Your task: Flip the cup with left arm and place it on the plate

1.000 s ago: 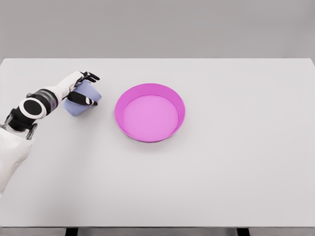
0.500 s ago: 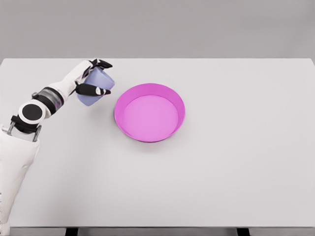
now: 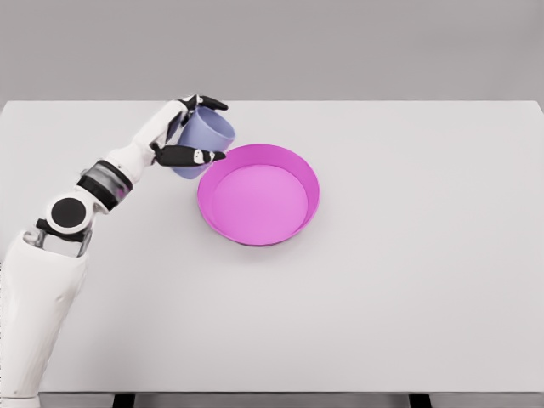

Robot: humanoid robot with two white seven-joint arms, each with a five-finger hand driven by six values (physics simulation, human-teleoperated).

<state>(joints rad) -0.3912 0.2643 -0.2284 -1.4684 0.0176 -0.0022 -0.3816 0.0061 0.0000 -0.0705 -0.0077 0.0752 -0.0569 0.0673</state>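
Lavender-blue plastic is what the cup [image 3: 204, 139] appears to be made of in the head view, the only view given. It is seen clamped in the left hand [image 3: 184, 134], black fingertips [image 3: 210, 156] being wrapped across its front and over its far side. The cup is held tilted, its open mouth turned toward about 2 o'clock. It is found at roughly 10 o'clock from the magenta plate [image 3: 258, 194], just beside the plate's rim; whether the two touch cannot be told. The plate is set near the middle of the white table [image 3: 408, 280]. The left arm is seen reaching in from 8 o'clock, stretched diagonally up toward the cup.
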